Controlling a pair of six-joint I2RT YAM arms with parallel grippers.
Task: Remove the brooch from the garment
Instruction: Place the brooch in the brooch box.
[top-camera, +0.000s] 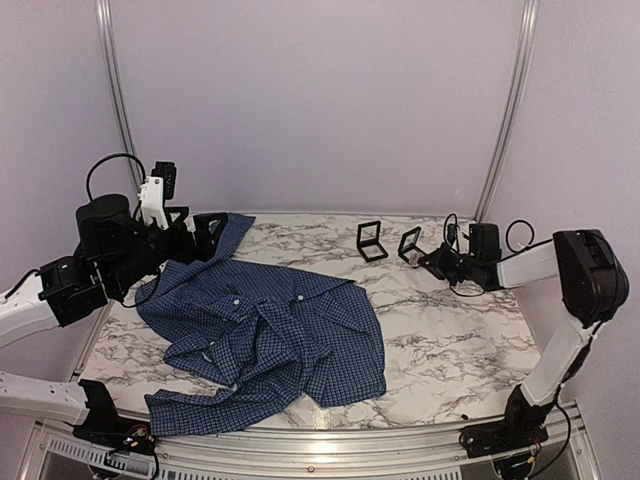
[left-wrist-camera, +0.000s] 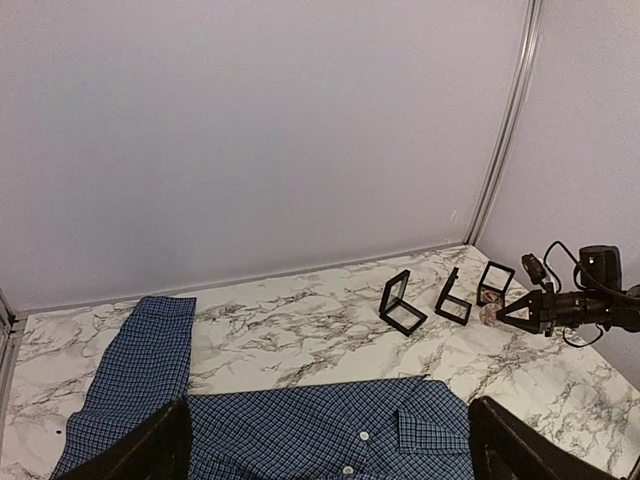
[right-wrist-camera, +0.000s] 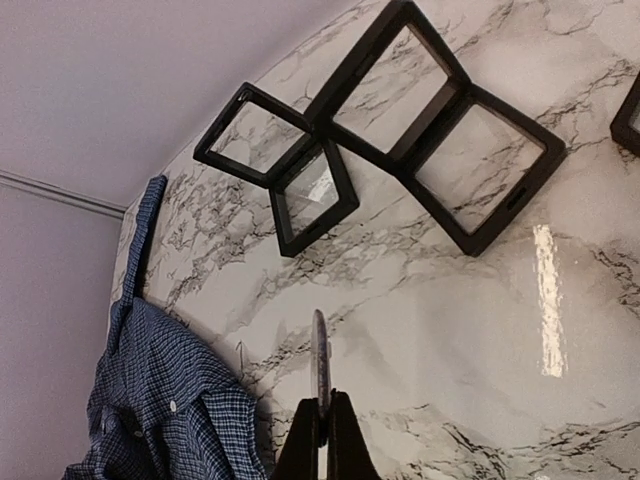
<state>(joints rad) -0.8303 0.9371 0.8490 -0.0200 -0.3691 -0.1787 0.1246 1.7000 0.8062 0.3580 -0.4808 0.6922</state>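
The garment (top-camera: 270, 340) is a dark blue checked shirt lying crumpled on the left half of the marble table; it also shows in the left wrist view (left-wrist-camera: 320, 430) and the right wrist view (right-wrist-camera: 160, 410). The brooch (right-wrist-camera: 320, 355) is a thin disc seen edge-on, pinched in my right gripper (right-wrist-camera: 322, 402), well away from the shirt. From the left wrist view the brooch (left-wrist-camera: 490, 314) looks reddish and round at the tip of the right gripper (left-wrist-camera: 520, 312), low over the table beside the black frames. My left gripper (top-camera: 195, 235) is open above the shirt's far edge, its fingers (left-wrist-camera: 150, 445) wide apart.
Small black square frame boxes stand open at the back of the table, one (top-camera: 371, 240) in the middle and another (top-camera: 409, 244) beside the right gripper. They appear large in the right wrist view (right-wrist-camera: 440, 130). A wall and metal rails enclose the back.
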